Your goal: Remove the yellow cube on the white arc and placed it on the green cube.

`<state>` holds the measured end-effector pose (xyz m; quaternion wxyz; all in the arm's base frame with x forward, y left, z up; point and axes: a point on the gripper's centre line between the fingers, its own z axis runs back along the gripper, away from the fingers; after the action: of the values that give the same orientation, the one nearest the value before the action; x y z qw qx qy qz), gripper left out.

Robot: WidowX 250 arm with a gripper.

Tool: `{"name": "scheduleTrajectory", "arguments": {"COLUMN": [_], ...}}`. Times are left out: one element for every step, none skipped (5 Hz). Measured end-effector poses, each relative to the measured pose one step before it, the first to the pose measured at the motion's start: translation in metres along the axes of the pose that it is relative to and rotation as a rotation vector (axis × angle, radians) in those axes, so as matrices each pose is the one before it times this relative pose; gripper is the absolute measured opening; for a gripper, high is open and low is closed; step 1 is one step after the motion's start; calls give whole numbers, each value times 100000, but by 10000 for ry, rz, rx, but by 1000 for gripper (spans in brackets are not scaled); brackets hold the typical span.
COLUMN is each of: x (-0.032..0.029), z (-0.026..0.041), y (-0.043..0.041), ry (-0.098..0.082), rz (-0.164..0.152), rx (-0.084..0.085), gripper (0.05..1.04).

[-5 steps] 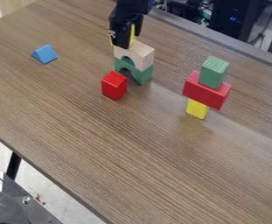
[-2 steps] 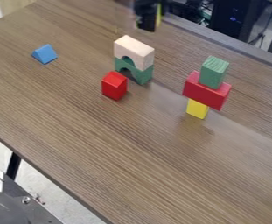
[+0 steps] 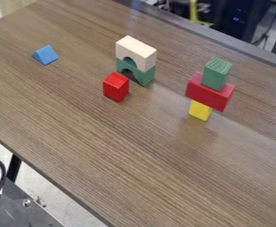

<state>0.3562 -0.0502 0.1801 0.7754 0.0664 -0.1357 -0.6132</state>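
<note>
1. Whether the fingers are wide, narrow or holding something, I cannot tell.
2. At the top edge, beyond the desk (image 3: 98,133), is a blurred upright yellow streak (image 3: 193,9) – possibly the yellow cube being carried, though I cannot be sure.
3. The yellow cube is off the white arc (image 3: 137,49), which sits on a green arch (image 3: 144,77). I judge the removal done and the carry to the green cube (image 3: 218,70) in hand.
4. The green cube tops a stack, resting on a red block (image 3: 206,95) laid across a yellow block (image 3: 199,111). If the yellow cube is held, the next move calls for coming in above the green cube, squaring up over its top, lowering gently and letting go.
5. The narrow base makes this touchy – a sideways nudge could tip everything.
6. Farther off, a red cube (image 3: 116,87) stands beside the green arch, and a blue triangular block (image 3: 45,55) lies well apart; neither seems needed.
</note>
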Motion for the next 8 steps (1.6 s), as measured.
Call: {"name": "scheduleTrajectory", "arguments": {"x": [1443,740,-319,-281,74,-265,88,178], "z": [-700,-1027,-1308,-681,-206,-773,-499,-271], "y": [-305,212,149,164,-179,-607,-348,-303], "ry": [-30,265,395,354,15,119,113,114], "rz": [-124,33,186,-34,-28,-2,-112,-136], "rx": [-516,-760,-432,-145,-77,-266,-83,-14], "gripper": [580,580,580,580,580,580,580,580]}}
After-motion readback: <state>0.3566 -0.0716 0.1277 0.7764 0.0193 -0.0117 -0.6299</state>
